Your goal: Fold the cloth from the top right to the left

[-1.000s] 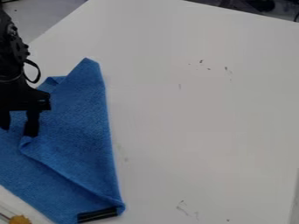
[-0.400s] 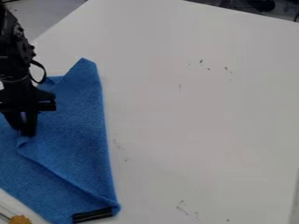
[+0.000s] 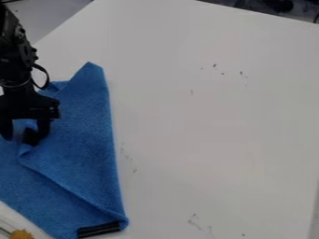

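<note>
- Hangs at left edge of view: gripper point(image 3: 18, 135), pointing down at left part of cloth point(image 3: 81, 130). Looks open, with fingers apart and nothing evidently pinched.
- Just below the fingertips, see flap corner point(image 3: 26, 148). Cannot tell contact from this angle.
- Lies blue and doubled over on left side of table point(image 3: 211, 140), with flap edge point(image 3: 59, 185) slanting down toward near end. Judge fold from right to left as largely made.
- Should handle light, soft and limp, with enough nap for good grip. Seems unlikely to slip, impossible to break, easy to ruck or drag.
- If needing another tug, best take flap corner, top layer only; risks lifting both layers with a deep pinch. Otherwise, rise straight up, clear of cloth.
- At far end, comes to a sharp upper point point(image 3: 92, 70).
- At near end, note dark strip point(image 3: 98, 229) along cloth's edge; perhaps stiffer, poorer to grab.
- Beside cloth, bottom left: yellowish-brown thing point(image 3: 22, 234), cut off by view's edge.
</note>
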Robot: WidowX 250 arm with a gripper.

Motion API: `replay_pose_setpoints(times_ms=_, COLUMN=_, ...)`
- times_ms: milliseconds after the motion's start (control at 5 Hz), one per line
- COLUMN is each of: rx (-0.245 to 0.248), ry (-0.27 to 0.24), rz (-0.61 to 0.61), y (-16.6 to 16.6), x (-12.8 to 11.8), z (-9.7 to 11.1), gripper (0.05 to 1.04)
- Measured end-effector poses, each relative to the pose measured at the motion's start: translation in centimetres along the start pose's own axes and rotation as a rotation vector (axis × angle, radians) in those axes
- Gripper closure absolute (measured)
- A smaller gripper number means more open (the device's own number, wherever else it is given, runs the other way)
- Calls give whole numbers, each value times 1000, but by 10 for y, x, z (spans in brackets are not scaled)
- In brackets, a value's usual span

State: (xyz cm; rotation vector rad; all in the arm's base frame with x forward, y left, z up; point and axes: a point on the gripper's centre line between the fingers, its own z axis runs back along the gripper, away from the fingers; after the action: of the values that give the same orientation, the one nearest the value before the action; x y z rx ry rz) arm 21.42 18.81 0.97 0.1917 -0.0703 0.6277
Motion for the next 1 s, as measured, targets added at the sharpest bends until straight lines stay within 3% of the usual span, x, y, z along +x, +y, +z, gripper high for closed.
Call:
replay_pose_setpoints(times_ms=400, rx=-16, ry=-9, rz=-2, y=-3, x=2, z=-3, gripper=753)
replay_pose_setpoints(times_ms=600, rx=-17, ry=-12, rz=-8, y=-4, x=3, z=-3, gripper=917)
replay_pose_setpoints(times_ms=800, rx=11, ry=-13, rz=-37, y=-13, x=1, z=8, gripper=1006)
replay_pose_setpoints(times_ms=1000, rx=21, ry=-84, rz=-87, y=-37, x=5, z=43, gripper=1022)
